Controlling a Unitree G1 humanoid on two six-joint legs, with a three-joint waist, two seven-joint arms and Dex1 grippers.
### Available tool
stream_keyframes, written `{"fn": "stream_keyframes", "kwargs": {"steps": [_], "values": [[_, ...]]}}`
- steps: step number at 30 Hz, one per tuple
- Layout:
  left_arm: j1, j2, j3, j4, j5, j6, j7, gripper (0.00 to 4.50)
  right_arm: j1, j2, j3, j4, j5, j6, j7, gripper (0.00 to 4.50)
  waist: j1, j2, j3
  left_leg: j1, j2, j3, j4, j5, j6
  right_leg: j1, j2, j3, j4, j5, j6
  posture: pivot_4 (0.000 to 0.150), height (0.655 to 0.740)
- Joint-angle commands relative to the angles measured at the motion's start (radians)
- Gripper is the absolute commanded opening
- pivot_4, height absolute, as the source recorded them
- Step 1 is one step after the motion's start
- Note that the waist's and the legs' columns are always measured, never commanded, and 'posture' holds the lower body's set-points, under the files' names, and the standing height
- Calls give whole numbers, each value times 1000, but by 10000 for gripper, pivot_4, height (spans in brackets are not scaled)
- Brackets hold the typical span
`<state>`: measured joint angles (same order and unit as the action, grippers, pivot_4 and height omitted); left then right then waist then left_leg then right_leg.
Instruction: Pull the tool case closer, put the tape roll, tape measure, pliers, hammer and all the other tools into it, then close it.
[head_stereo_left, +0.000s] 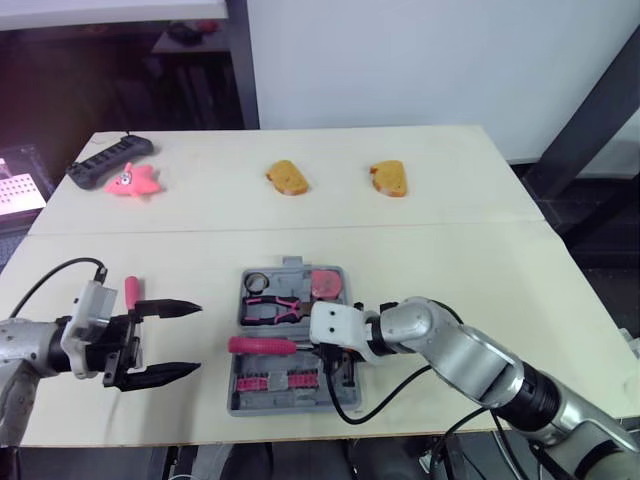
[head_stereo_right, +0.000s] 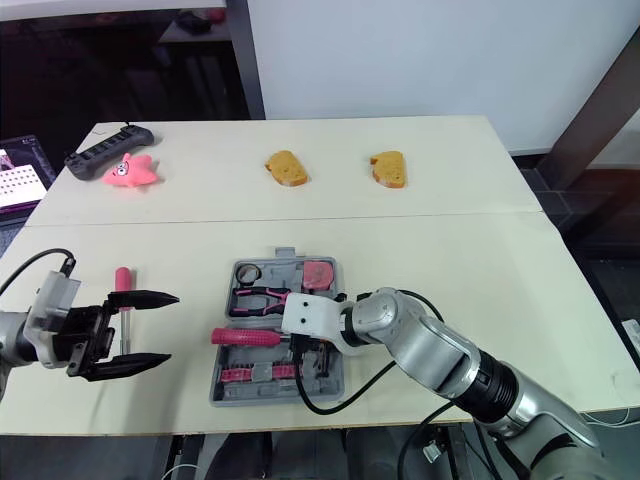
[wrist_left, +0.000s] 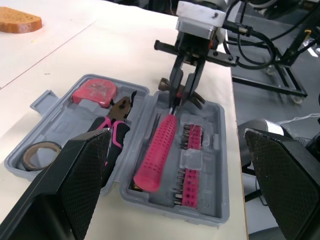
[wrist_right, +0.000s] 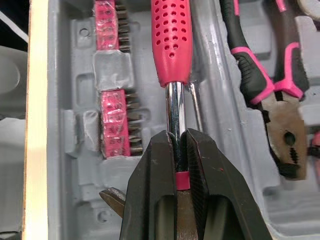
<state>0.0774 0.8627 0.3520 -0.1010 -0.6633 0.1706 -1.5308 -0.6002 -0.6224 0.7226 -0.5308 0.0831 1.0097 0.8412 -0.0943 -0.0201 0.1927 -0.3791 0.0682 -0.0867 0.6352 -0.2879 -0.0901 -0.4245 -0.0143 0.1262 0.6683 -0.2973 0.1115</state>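
The grey tool case (head_stereo_left: 241, 402) lies open near the table's front edge. Its far half holds the tape roll (head_stereo_left: 254, 281), the red tape measure (head_stereo_left: 325, 283) and the pliers (head_stereo_left: 270, 312). Pink bit strips fill the near half. The hammer (head_stereo_left: 262, 345), pink-handled, lies low across the near half by the hinge. My right gripper (wrist_right: 178, 150) is shut on its chrome shaft just behind the head. A pink screwdriver (head_stereo_left: 131, 290) lies on the table left of the case. My left gripper (head_stereo_left: 198, 337) hovers open beside it, holding nothing.
Two bread slices (head_stereo_left: 288, 178) (head_stereo_left: 389, 178) lie on the far half of the table. A pink starfish toy (head_stereo_left: 133, 181) and a black power strip (head_stereo_left: 110, 160) sit at the far left. The case's near rim is close to the table's front edge.
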Motion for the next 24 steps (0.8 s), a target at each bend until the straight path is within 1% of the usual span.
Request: {"fn": "stream_keyframes", "kwargs": {"steps": [1, 6, 8, 11, 13, 18, 24], "values": [[-4, 10, 17, -14, -15, 4, 0, 45000, -92, -38, 30, -86, 13, 112, 43, 614, 0, 0, 0, 0, 0, 0, 0, 0, 0, 0, 0, 0, 0, 0, 0, 1500, 7400], [-1, 9, 16, -13, -13, 1, 0, 45000, -248, -76, 97, -161, 109, 359, 96, 614, -2, 1, 1, 0, 0, 0, 0, 0, 0, 0, 0, 0, 1, 0, 0, 1500, 7400], [1, 6, 14, -15, -13, 0, 0, 45000, -290, -49, 103, -174, 165, 455, 94, 614, -1, 1, 0, 0, 0, -1, 0, 0, 0, -1, 0, 0, 1, 0, 0, 1500, 7400], [5, 1, 11, -20, -13, 0, 3, 45000, -327, 0, 115, -172, 212, 534, 61, 614, -3, 1, 0, 0, 0, -1, 0, 0, 0, -1, 0, 0, 1, 0, 0, 1500, 7400], [11, -3, 9, -24, -13, -1, 5, 45000, -342, 34, 131, -131, 217, 567, 13, 614, -2, 1, 0, 0, 0, -1, 0, 0, 0, -1, 0, 0, 1, 0, 0, 1500, 7400], [23, -9, 9, -34, -15, -3, 12, 45000, -357, 113, 101, -64, 248, 597, -65, 614, -2, 1, 0, 0, 0, -1, 1, 0, 0, -1, 0, 0, 1, 0, 0, 1500, 7400], [25, -11, 9, -37, -15, -2, 17, 45000, -380, 140, 87, -5, 282, 588, -118, 614, -3, 1, 0, 0, 0, -1, 0, 0, 0, -1, 0, -1, 1, 0, 0, 1500, 7400]]}}
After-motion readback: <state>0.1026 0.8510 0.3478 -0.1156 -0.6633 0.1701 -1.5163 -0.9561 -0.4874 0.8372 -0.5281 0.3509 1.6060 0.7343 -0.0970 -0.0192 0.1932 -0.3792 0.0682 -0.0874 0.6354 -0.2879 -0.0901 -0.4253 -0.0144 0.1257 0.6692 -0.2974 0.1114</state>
